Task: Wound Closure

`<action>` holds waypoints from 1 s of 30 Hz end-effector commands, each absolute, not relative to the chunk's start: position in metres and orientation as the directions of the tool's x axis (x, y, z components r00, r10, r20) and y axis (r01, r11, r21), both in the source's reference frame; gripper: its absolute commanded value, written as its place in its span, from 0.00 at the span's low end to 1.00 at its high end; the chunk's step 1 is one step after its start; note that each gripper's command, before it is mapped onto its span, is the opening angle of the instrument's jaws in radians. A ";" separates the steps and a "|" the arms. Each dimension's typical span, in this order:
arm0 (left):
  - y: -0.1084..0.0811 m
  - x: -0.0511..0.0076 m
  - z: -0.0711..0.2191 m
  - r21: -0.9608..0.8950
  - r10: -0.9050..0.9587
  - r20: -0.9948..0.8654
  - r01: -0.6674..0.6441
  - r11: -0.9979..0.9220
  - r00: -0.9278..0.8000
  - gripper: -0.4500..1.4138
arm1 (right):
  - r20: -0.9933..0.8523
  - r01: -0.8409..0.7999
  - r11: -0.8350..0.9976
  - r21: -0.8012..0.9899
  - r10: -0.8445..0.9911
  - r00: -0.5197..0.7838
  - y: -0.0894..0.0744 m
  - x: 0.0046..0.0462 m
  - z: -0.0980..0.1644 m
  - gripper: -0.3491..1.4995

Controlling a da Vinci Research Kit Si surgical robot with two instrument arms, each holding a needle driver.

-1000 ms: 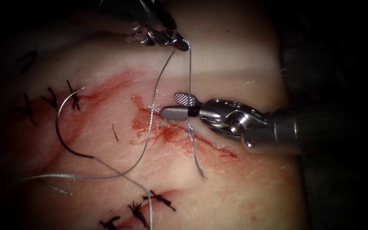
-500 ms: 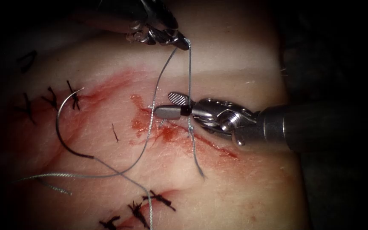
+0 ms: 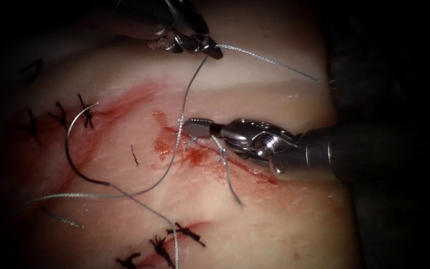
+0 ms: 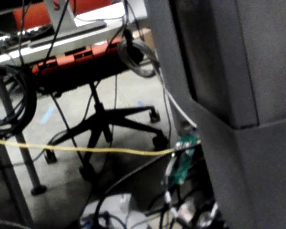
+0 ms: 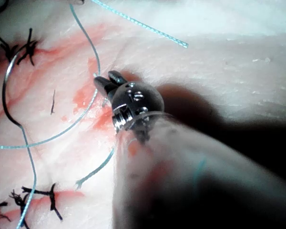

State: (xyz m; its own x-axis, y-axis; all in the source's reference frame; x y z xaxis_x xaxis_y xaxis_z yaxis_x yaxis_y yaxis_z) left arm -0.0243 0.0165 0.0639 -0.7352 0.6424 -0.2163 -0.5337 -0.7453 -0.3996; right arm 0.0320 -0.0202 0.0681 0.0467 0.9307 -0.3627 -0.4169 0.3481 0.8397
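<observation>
My left tool (image 3: pixel 210 50) is at the top of the endoscope view, shut on the grey thread (image 3: pixel 187 94). One strand runs down from it past the cut (image 3: pixel 235 164) and curves off to the left. A second strand (image 3: pixel 274 62) leads right from the same jaws to a free cut end. My right tool (image 3: pixel 197 128) lies over the cut with its jaws nearly shut and nothing visibly held; in the right wrist view its jaws (image 5: pixel 107 82) are slightly apart beside the thread (image 5: pixel 93 57). A short tail (image 3: pixel 230 179) hangs below the knot. The curved needle (image 3: pixel 70 149) lies free on the tissue (image 3: pixel 255 219), left of the cut.
Red fluid (image 3: pixel 195 154) stains the tissue around the cut. Dark finished stitches sit at the upper left (image 3: pixel 83 112) and at the lower middle (image 3: pixel 185 231). A loose piece of thread (image 3: pixel 60 217) lies at the lower left.
The right tool's jaws closed across the upright strand. That strand parted; its upper piece sprang to the right, still held by the left tool. The left tool stayed put.
</observation>
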 end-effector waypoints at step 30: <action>0.014 -0.0086 0.074 -0.354 0.537 0.037 -0.514 -0.781 -0.843 0.81 | -0.427 -0.410 0.365 0.836 0.902 -0.067 -0.016 0.0248 0.061 0.94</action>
